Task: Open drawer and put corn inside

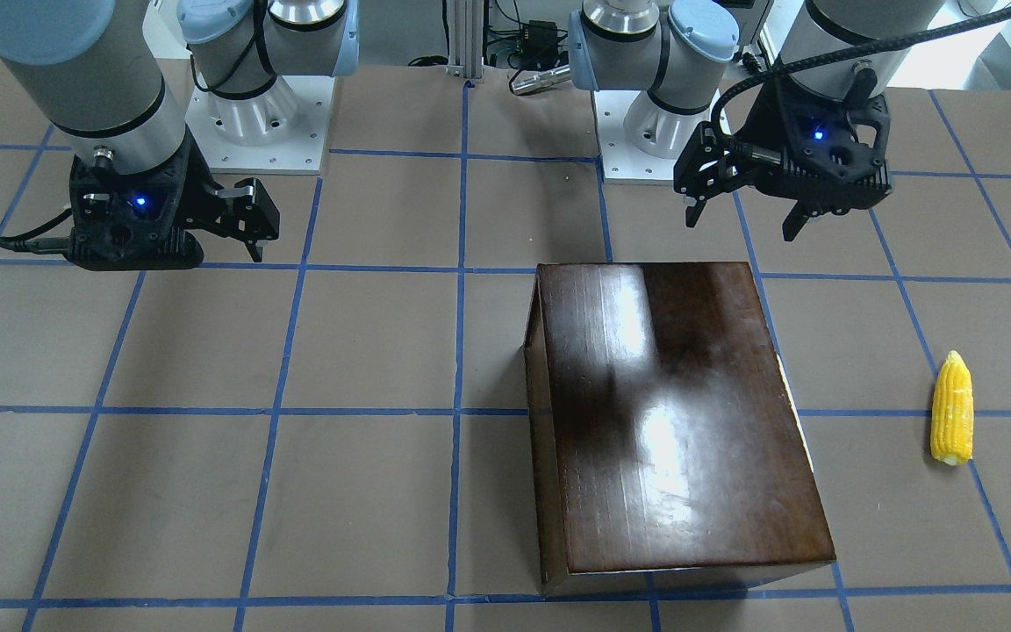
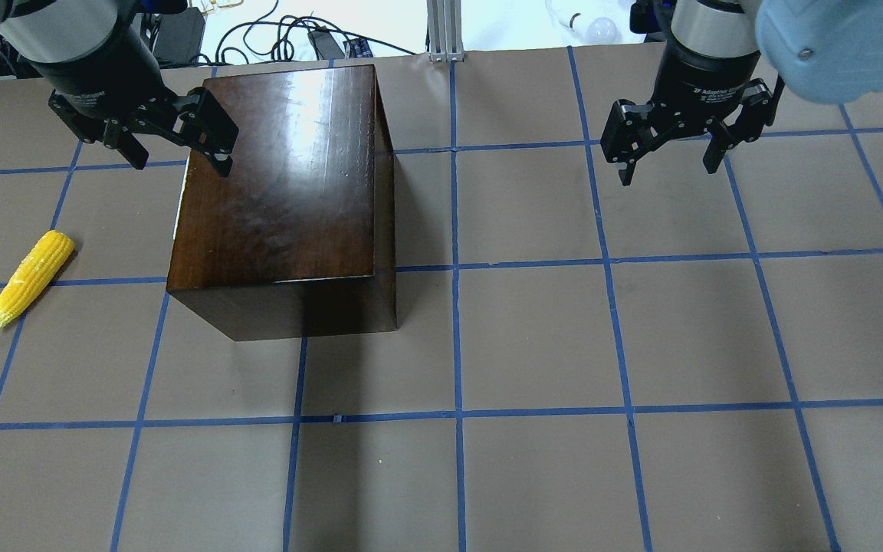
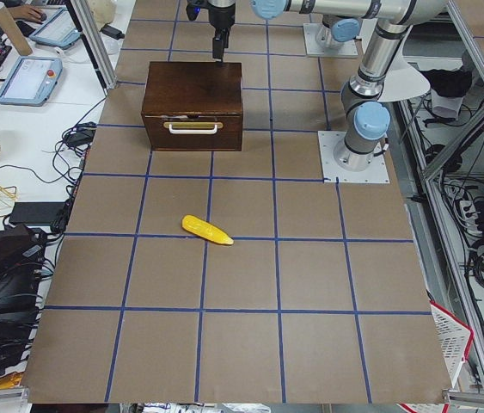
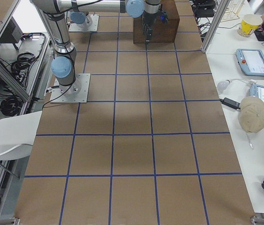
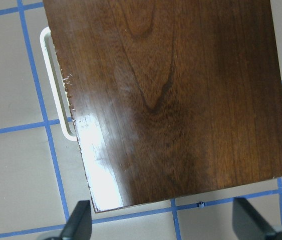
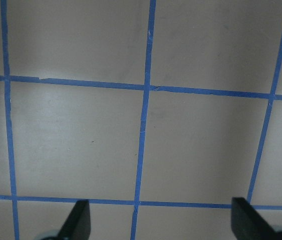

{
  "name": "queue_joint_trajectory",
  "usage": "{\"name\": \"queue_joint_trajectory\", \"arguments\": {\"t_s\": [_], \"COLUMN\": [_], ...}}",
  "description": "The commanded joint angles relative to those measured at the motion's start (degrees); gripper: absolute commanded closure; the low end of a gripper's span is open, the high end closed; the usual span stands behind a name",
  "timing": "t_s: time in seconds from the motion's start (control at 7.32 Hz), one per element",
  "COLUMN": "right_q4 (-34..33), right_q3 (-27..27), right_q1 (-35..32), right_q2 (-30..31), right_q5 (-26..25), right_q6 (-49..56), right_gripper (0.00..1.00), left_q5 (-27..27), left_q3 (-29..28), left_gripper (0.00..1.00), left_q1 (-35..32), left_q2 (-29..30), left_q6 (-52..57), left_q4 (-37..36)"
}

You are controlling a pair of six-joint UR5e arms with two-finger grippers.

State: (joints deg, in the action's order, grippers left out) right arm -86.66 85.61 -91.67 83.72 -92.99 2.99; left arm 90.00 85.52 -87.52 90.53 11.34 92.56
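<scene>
The glossy dark-brown box (image 2: 288, 176) stands on the table, and also shows in the front-facing view (image 1: 672, 412). Its drawer is closed. The drawer's front and whitish handle (image 3: 192, 127) face the robot's left, and the handle (image 5: 55, 85) also shows in the left wrist view. The yellow corn (image 2: 31, 280) lies on the table, left of the box and apart from it, and also shows in the front-facing view (image 1: 951, 408). My left gripper (image 2: 181, 162) is open and empty, hovering over the box's near side. My right gripper (image 2: 667, 174) is open and empty, above bare table far to the right.
The table (image 2: 533, 345) is brown with a blue tape grid. The arm bases (image 1: 260, 114) stand on the robot's side. Desks with tablets, a cup and cables (image 3: 27, 77) run along the far edge.
</scene>
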Motion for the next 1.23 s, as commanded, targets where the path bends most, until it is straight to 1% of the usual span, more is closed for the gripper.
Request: {"name": "queue_joint_trajectory", "arguments": {"t_s": [0.0,0.41,1.09], "right_q4": [0.0,0.0,0.0], "right_q3": [0.0,0.0,0.0], "right_q1": [-0.1,0.0,0.0], "right_q2": [-0.1,-0.1,-0.1], "right_q5": [0.0,0.0,0.0], "right_q6": [0.0,0.0,0.0], "right_gripper": [0.0,0.0,0.0], "left_q5": [-0.1,0.0,-0.2], "left_q3": [0.0,0.0,-1.7], "left_gripper": [0.0,0.0,0.0], "left_q1": [0.0,0.0,0.0], "left_q2": [0.0,0.4,1.6], "left_q6": [0.0,-0.2,-1.3], "left_q4": [0.0,0.0,0.5]}}
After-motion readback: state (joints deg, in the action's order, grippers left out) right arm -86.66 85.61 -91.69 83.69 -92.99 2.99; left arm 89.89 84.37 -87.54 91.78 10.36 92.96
